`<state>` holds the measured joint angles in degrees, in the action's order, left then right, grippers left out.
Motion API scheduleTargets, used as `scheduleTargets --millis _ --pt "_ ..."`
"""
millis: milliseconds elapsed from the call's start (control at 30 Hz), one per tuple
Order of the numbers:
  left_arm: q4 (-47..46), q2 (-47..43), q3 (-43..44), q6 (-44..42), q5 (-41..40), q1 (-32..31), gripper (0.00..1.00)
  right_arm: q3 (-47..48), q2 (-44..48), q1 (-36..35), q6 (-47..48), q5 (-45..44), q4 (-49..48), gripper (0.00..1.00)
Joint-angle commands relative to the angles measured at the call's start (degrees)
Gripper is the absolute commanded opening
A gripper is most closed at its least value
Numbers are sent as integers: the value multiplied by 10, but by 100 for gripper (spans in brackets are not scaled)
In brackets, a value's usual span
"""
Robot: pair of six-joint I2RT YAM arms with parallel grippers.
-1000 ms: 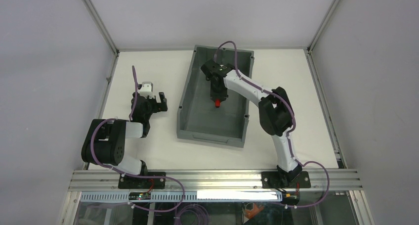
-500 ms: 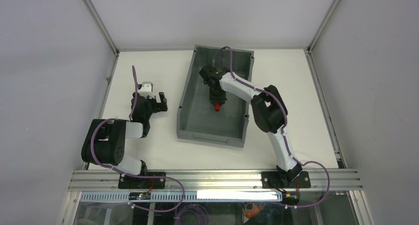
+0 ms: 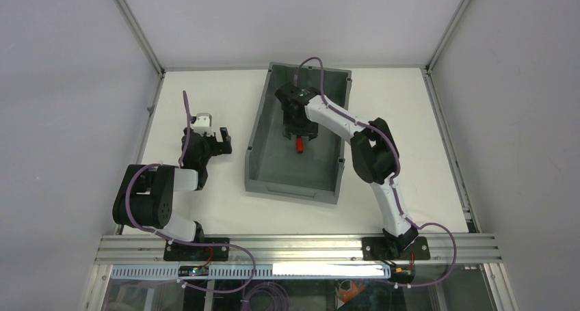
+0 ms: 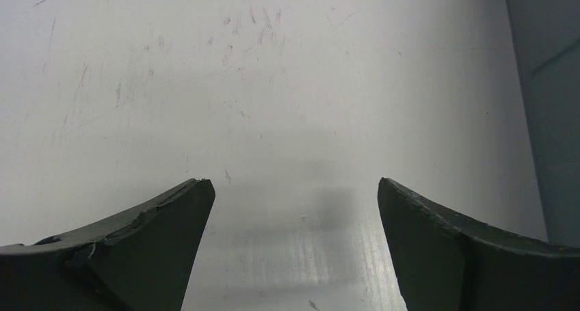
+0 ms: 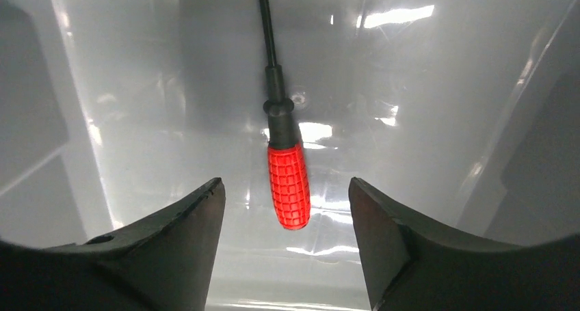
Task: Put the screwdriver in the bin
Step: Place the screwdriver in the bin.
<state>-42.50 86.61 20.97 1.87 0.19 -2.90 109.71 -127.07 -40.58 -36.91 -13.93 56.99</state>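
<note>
The screwdriver (image 5: 287, 184), red gridded handle with a thin black shaft, lies on the floor of the grey bin (image 3: 258, 130) and shows as a red spot (image 3: 299, 147) from above. My right gripper (image 5: 286, 184) hangs just over it inside the bin (image 5: 123, 106), open, its two fingers apart on either side of the handle and not touching it. From the top view the right gripper (image 3: 298, 130) sits over the bin's middle. My left gripper (image 4: 294, 184) is open over bare white table, left of the bin, and appears in the top view (image 3: 217, 137) holding nothing.
The bin's tall sloped walls surround the right gripper on all sides. White table (image 3: 205, 201) lies to the left and in front of the bin. Enclosure walls and metal frame rails (image 3: 301, 246) border the table.
The right gripper opened and let go of the screwdriver, which now rests on the bin floor. The right wrist pulled back slightly toward the bin's far end. The left arm stayed still.
</note>
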Motion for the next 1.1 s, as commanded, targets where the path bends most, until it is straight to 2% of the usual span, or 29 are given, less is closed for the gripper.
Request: scheduleTargets --millis 0,367,667,867,1067 --pt "-34 -3 10 -13 9 3 99 53 57 2 10 -17 23 70" --pt "-34 -3 10 -13 10 3 99 141 127 3 44 -17 85 80" --pt "-34 -3 10 -13 10 3 99 219 171 4 88 -47 140 99" --pt "-34 -4 10 -13 10 3 99 198 217 21 114 -56 140 99" --pt "-34 -3 10 -13 9 3 99 122 294 53 145 -62 109 99"
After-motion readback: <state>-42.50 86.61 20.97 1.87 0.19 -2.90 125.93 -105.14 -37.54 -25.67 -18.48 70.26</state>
